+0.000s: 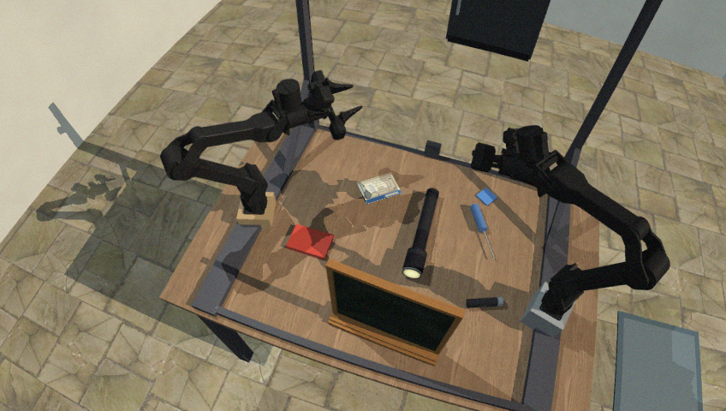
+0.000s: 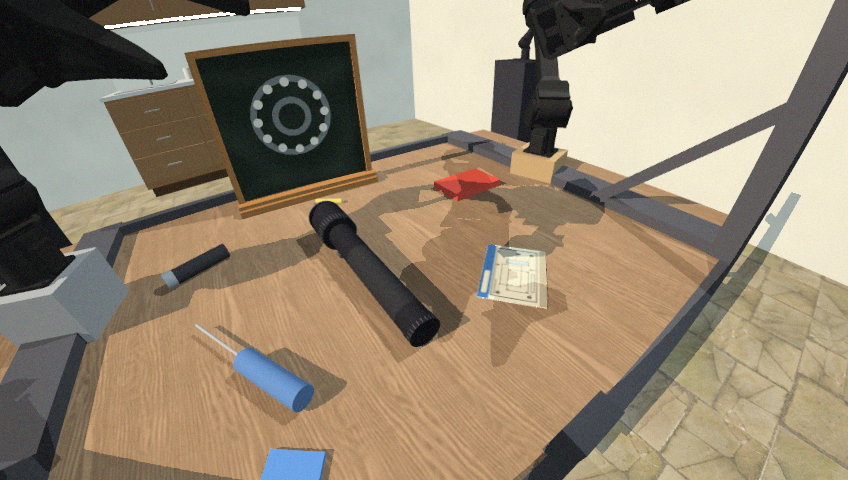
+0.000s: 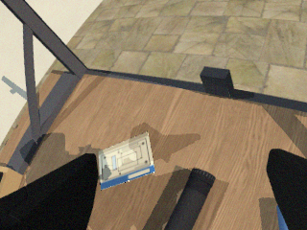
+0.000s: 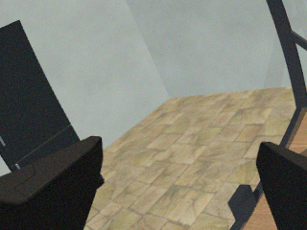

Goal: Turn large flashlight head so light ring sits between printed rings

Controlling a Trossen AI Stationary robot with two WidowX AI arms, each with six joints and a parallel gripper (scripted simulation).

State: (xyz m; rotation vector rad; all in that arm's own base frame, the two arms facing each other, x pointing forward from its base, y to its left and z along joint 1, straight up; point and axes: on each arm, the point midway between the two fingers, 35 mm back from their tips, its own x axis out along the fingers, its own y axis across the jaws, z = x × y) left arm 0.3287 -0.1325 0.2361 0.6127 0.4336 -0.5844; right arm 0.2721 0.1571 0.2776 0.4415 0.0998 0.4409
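The large black flashlight (image 1: 422, 229) (image 2: 368, 267) (image 3: 189, 201) lies flat mid-table, its lit head (image 1: 413, 265) (image 2: 330, 220) facing the board. The wood-framed board (image 1: 330, 290) (image 2: 273, 42) stands upright. Its ring of light dots (image 2: 284, 77) lies along the outer printed ring, around the small inner ring (image 2: 290, 99). My left gripper (image 1: 476, 157) (image 3: 185, 163) is open and empty, high above the table's far edge near the flashlight's tail. My right gripper (image 1: 355, 97) (image 4: 182, 150) is open and empty, raised beyond the far corner, facing the room.
On the table lie a red block (image 1: 309, 241) (image 2: 467, 182), a booklet (image 1: 378, 187) (image 2: 514, 276) (image 3: 126, 160), a blue screwdriver (image 1: 479, 217) (image 2: 273, 378), a blue card (image 1: 486, 195) (image 2: 294, 463) and a small flashlight (image 1: 484, 302) (image 2: 196, 265). A black block (image 1: 432, 148) (image 3: 217, 81) sits on the far rim.
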